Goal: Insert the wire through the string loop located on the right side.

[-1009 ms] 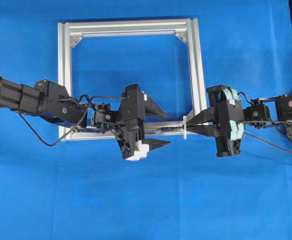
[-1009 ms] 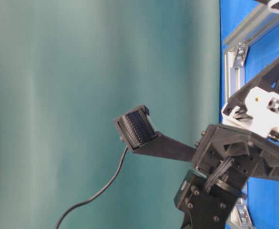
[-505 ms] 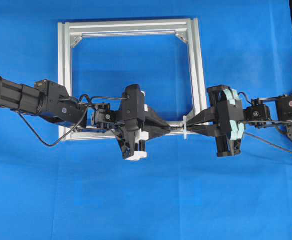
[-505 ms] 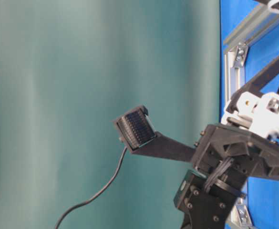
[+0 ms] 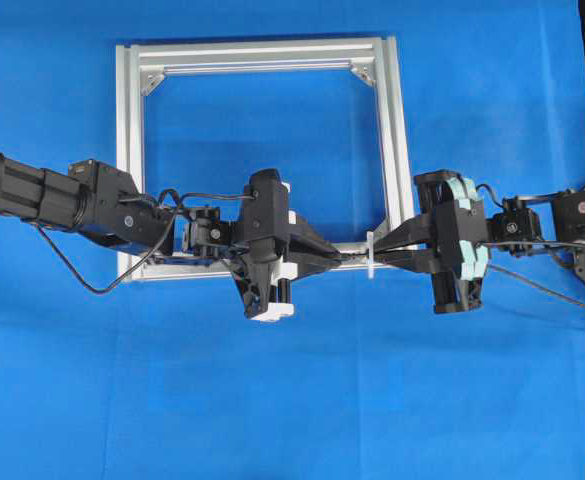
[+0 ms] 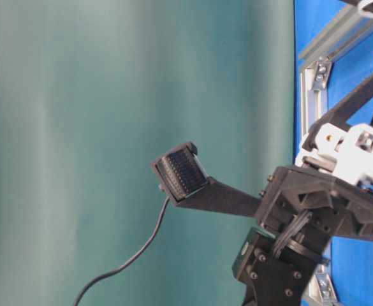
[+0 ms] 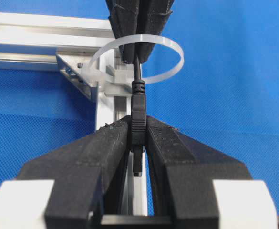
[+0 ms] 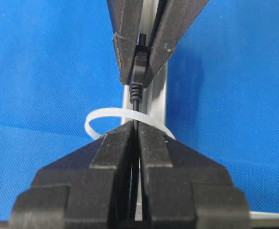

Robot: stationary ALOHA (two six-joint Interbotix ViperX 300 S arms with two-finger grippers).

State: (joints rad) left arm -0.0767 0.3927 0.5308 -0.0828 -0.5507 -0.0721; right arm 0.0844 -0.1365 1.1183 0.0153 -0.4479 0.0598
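Note:
The wire's plug [image 7: 138, 119] is clamped between my left gripper [image 7: 138, 125], which is shut on it. From the plug the thin black wire [image 8: 136, 102] runs through the white string loop [image 7: 136, 59] into my right gripper [image 8: 136, 128], which is shut on the cable just behind the loop. From overhead, the left gripper [image 5: 340, 257] and the right gripper [image 5: 380, 258] face each other tip to tip across the string loop [image 5: 370, 255] at the frame's lower right corner, with a short stretch of wire [image 5: 357, 257] between them.
The square aluminium frame [image 5: 262, 50] lies on the blue cloth, with silver corner brackets [image 5: 152, 80] inside it. Both arms lie across its lower rail. A corner of the frame [image 6: 314, 70] shows in the table-level view. Open cloth lies in front of the frame.
One second ago my left gripper stood wide open around the plug. It closed on the plug half a second ago and holds it still. The right gripper has not moved.

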